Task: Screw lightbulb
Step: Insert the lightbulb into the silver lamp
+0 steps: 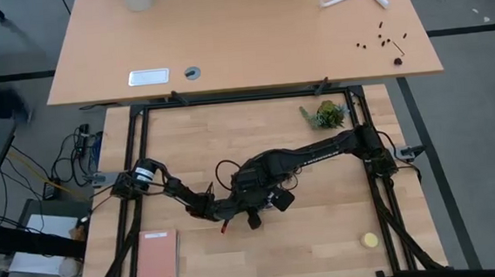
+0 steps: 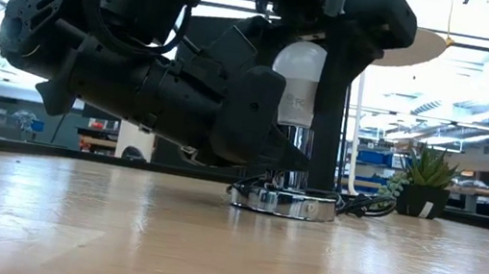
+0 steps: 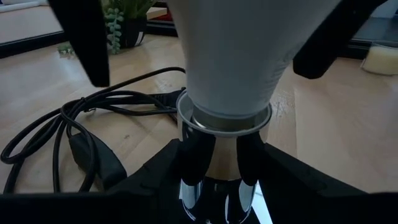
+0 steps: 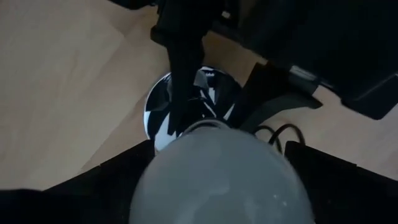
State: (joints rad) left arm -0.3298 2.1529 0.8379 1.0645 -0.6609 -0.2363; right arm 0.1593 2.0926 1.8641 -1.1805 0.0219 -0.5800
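The white lightbulb (image 2: 296,75) stands upright with its screw end in the chrome socket (image 3: 222,119) of the round silvery disc (image 2: 283,202). My left gripper (image 1: 226,211) reaches in level and is shut on the socket's stem below the bulb. My right gripper (image 1: 256,197) is above the bulb, pointing down and open. Its fingers (image 3: 84,37) stand on either side of the bulb. One finger (image 2: 331,111) is close against the bulb's side; I cannot tell whether it touches. In the high view both arms hide the bulb. My left gripper pinches the chrome stem (image 3: 221,177) of the socket between its two fingers, just under the socket's rim. The fingers come level from the table's left and near side and lie across the upright stem. The disc rests flat on the table.
The lamp's black cord (image 3: 56,134) lies in loops on the table beside the disc. A small potted plant (image 1: 326,114) stands at the far right. A short round glass with pale yellow wax stands near right, and a pink notebook (image 1: 156,259) lies near left.
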